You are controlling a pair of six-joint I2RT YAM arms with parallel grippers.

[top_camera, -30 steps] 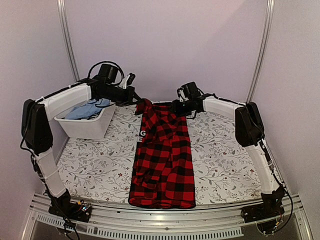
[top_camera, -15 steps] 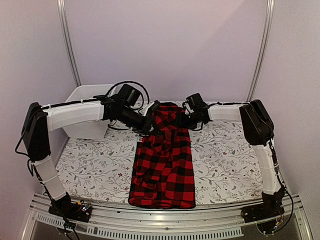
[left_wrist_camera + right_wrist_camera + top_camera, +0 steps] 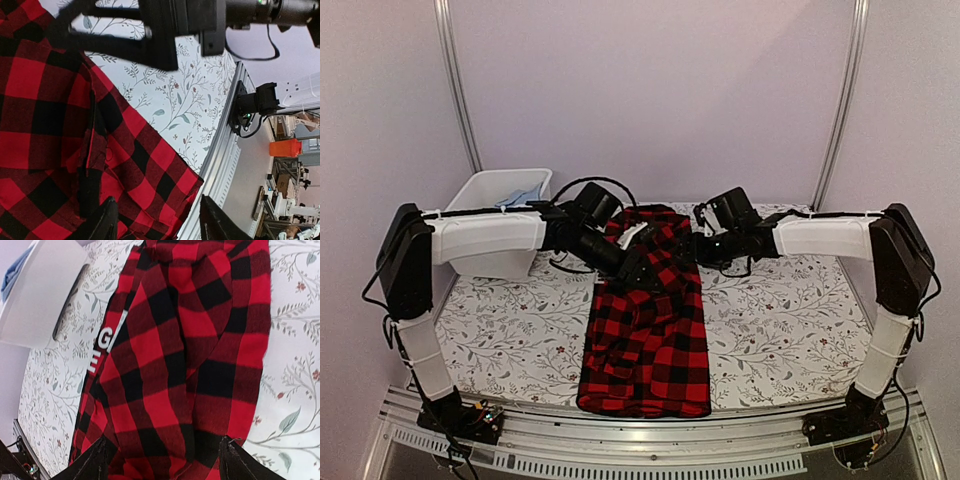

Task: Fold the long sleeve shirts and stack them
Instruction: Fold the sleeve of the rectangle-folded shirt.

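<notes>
One long sleeve shirt (image 3: pixel 645 340), in red-and-black buffalo check, lies folded into a long strip down the middle of the table. White lettering (image 3: pixel 100 351) shows on its left edge. My left gripper (image 3: pixel 638 268) hovers over the strip's upper part. In the left wrist view it (image 3: pixel 160 222) is open, with the shirt (image 3: pixel 50 125) below and nothing between the fingers. My right gripper (image 3: pixel 703 245) is at the strip's upper right edge. Its wrist view shows it (image 3: pixel 165 457) open wide above the shirt (image 3: pixel 190 340), holding nothing.
A white bin (image 3: pixel 495 215) with blue cloth (image 3: pixel 525 195) inside stands at the back left, also seen in the right wrist view (image 3: pixel 40 290). The floral tablecloth (image 3: pixel 780 320) lies on both sides of the shirt. A metal rail (image 3: pixel 225 165) runs along the table's near edge.
My left arm swung from beside the bin to over the shirt's upper part, and its jaws opened. My right gripper opened wider and moved slightly toward the near side.
</notes>
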